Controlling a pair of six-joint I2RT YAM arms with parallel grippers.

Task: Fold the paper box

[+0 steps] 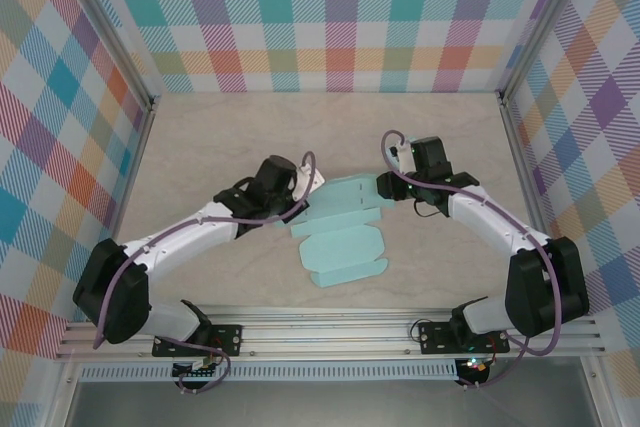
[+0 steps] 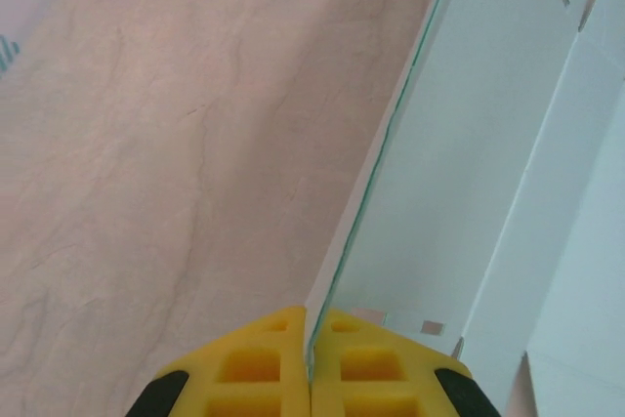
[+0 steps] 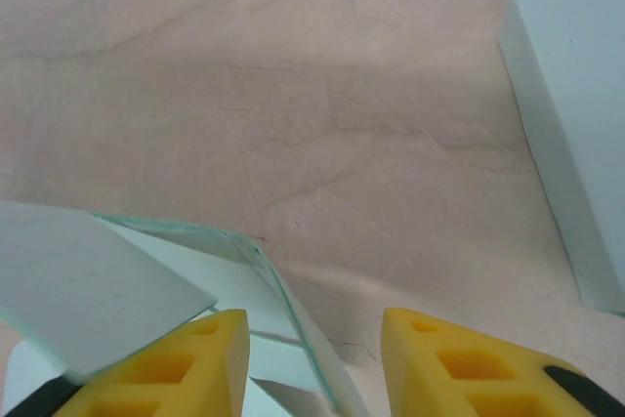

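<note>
The paper box [image 1: 340,237] is a pale teal cut-out blank lying mostly flat at the middle of the table. My left gripper [image 1: 305,187] sits at its upper left corner. In the left wrist view that gripper [image 2: 311,339] is shut on the thin raised edge of a side flap of the paper box [image 2: 469,163]. My right gripper [image 1: 390,182] is at the blank's upper right corner. In the right wrist view it [image 3: 314,349] stands open, with a lifted flap [image 3: 117,271] curving up between its yellow fingers [image 3: 459,363], unclamped. Another panel [image 3: 576,95] shows at the right.
The pale marbled table [image 1: 200,147] is walled by checkered panels [image 1: 330,17] on three sides, with metal posts [image 1: 110,37] at the corners. An aluminium rail [image 1: 330,332] carrying both arm bases runs along the near edge.
</note>
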